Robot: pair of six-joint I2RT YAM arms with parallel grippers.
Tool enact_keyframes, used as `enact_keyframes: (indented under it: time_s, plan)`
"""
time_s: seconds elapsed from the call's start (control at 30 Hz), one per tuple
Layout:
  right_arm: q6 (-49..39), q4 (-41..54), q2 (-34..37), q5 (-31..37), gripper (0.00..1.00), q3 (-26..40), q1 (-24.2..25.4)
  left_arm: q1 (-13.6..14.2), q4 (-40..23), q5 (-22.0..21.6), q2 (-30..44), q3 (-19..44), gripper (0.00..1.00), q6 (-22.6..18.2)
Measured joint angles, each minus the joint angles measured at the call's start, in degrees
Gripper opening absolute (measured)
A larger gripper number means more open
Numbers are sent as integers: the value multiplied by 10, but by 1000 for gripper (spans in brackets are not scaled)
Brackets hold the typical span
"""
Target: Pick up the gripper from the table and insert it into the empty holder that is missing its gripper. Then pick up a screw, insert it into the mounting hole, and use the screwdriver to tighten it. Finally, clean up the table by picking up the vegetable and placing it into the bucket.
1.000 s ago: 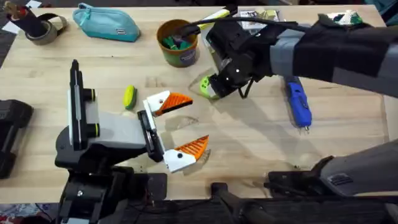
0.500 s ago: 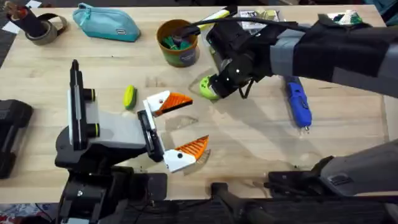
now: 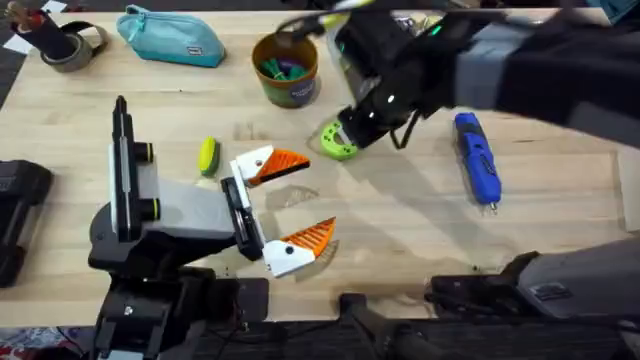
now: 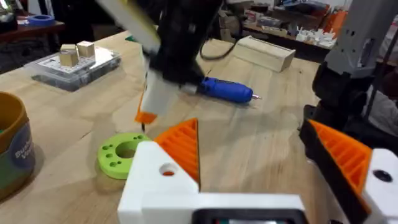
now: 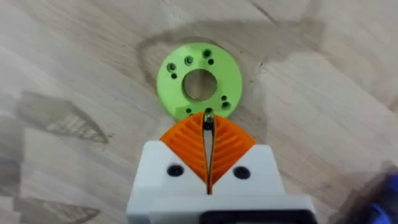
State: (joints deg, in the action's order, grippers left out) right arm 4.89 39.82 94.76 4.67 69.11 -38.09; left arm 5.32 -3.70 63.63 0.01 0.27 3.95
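A lime-green round plastic piece (image 3: 338, 141) lies flat on the table, with a centre hole and several small holes (image 5: 199, 81) (image 4: 121, 155). My right gripper (image 3: 350, 126) hovers just over its rim. Its orange pads (image 5: 208, 121) are shut on a small dark screw at their tips (image 4: 146, 115). My left gripper (image 3: 318, 195) rests open and empty near the front (image 4: 261, 149). The blue screwdriver (image 3: 478, 170) lies to the right (image 4: 224, 88). The yellow-green vegetable (image 3: 207, 155) lies left of the left gripper. The bucket (image 3: 286, 68) stands behind the green piece.
A teal pouch (image 3: 172, 35) and a tape roll (image 3: 65, 45) sit at the back left. A clear tray with small blocks (image 4: 74, 59) stands beyond the bucket, and a wooden box (image 4: 264, 53) at the right edge. A black block (image 3: 15, 215) is at the left edge.
The right arm has risen and shifted slightly, uncovering more of the green piece. The left arm has not moved.
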Motion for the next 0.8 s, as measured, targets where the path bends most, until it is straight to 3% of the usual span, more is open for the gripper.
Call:
enact_keyframes:
  time_s: [0.27, 0.47, 0.8]
  plan:
    - [0, 125, -72, 0, 6, 107, 0, 0, 0, 0, 0, 0, 987, 0]
    - [0, 227, -75, -3, 6, 188, -7, 0, 0, 0, 0, 0, 987, 0]
    - [-1, 258, -75, -5, 6, 278, -85, 0, 0, 0, 0, 0, 987, 0]
